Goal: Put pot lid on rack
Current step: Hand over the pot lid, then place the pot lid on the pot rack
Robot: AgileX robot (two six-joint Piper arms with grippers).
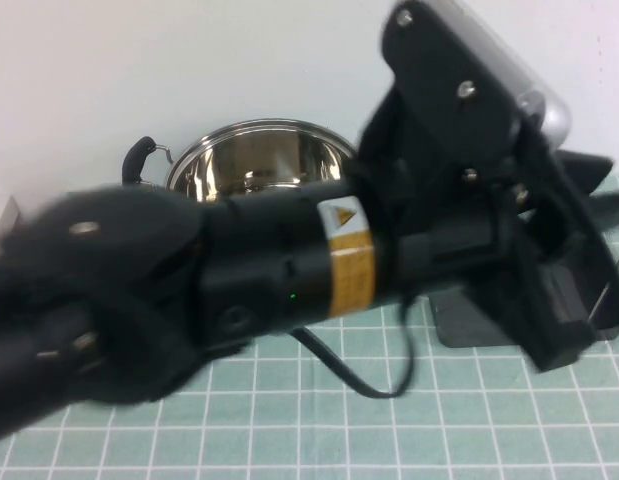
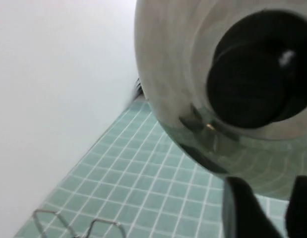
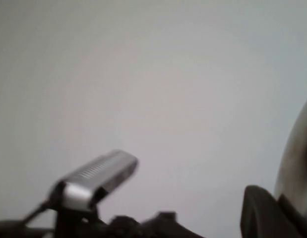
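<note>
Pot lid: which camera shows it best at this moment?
The left wrist view: the pot lid fills its upper right part, dome and black knob facing the camera, beside the left gripper. The high view hides it behind the arm. The right wrist view may catch an edge beside the right gripper.

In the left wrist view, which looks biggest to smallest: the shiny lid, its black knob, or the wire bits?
1. Pot lid, huge because it's near the camera.
2. Black knob.
3. Rack wires, partly cut off, so unsure.
The left hand is next to the lid; the right hand is by its rim too.
</note>
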